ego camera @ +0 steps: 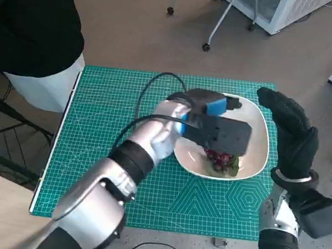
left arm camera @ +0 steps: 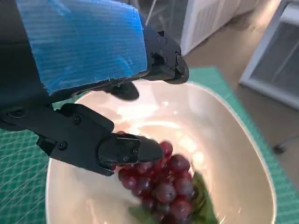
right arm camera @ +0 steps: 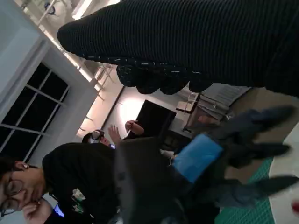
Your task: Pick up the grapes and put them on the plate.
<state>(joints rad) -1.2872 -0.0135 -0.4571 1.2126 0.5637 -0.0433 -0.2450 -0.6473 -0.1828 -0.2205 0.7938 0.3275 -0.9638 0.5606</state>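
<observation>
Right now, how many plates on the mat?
1. A white plate sits on the far right part of the green mat, grapes on its near side, the left hand over it.

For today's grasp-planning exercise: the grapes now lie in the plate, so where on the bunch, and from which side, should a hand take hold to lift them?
Probably from above, gripping the top of the grapes. They lie heaped low in the white plate, whose raised rim blocks a sideways approach, and loose berries would likely roll if pushed from the side. The left hand hovers right over them.
</observation>
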